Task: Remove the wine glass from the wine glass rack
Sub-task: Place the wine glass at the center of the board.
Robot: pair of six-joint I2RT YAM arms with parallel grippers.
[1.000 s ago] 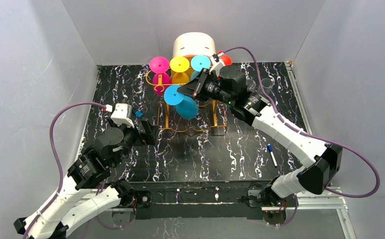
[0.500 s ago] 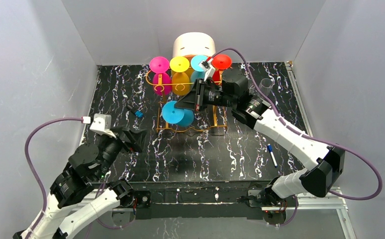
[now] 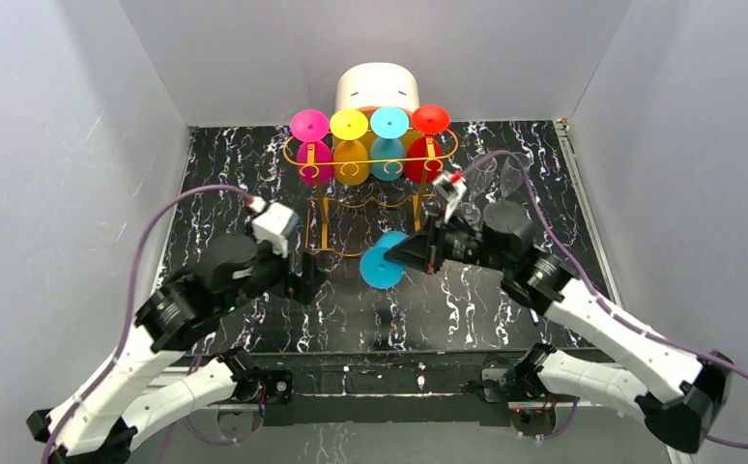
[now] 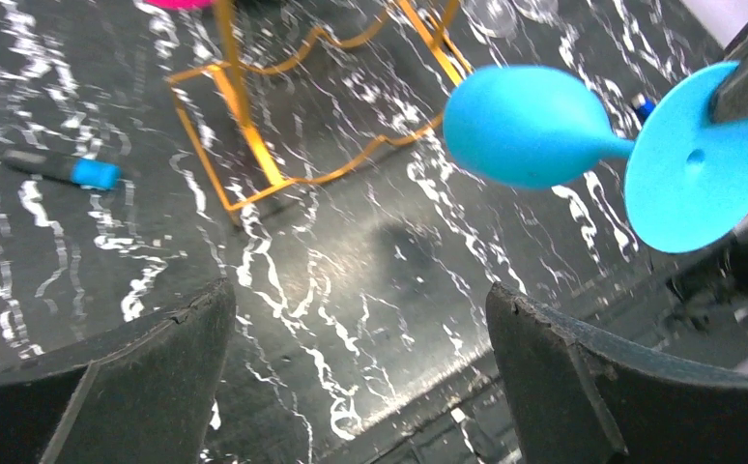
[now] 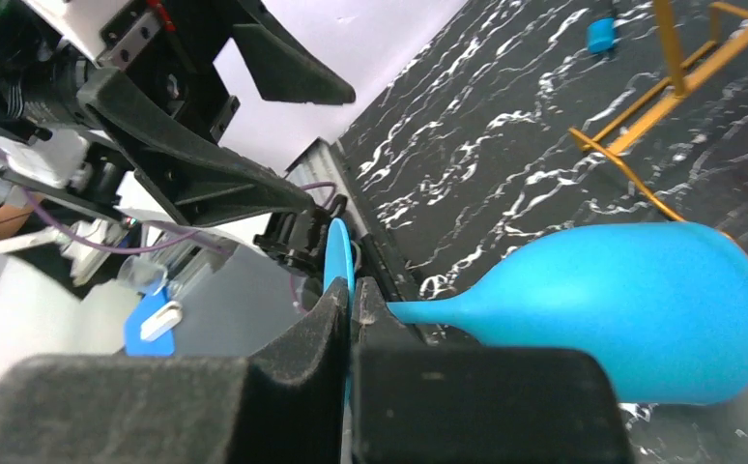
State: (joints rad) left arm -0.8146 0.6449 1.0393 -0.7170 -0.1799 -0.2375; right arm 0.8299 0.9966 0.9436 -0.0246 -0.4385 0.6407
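Note:
The wine glass rack (image 3: 370, 205) is an orange-gold wire frame at the back centre, and its base rails (image 4: 254, 145) also show in the left wrist view. Pink (image 3: 309, 126), yellow (image 3: 349, 124), cyan (image 3: 389, 122) and red (image 3: 430, 119) glasses hang from it. A blue wine glass (image 3: 382, 270) hangs clear of the rack, in front of it, lying sideways above the table. My right gripper (image 5: 351, 290) is shut on the thin edge of its foot; the bowl (image 5: 641, 309) points away. My left gripper (image 4: 359, 295) stands open just left of the glass (image 4: 525, 126), holding nothing.
A white round box (image 3: 378, 87) stands behind the rack. A clear glass (image 3: 515, 170) sits at the back right. A pen (image 3: 528, 301) lies near the right arm, and a blue-capped marker (image 4: 66, 171) lies left of the rack. Grey walls close in three sides.
My right arm has drawn the blue glass off the rack and brought it forward and lower. My left arm has swung a little right toward the glass, still open.

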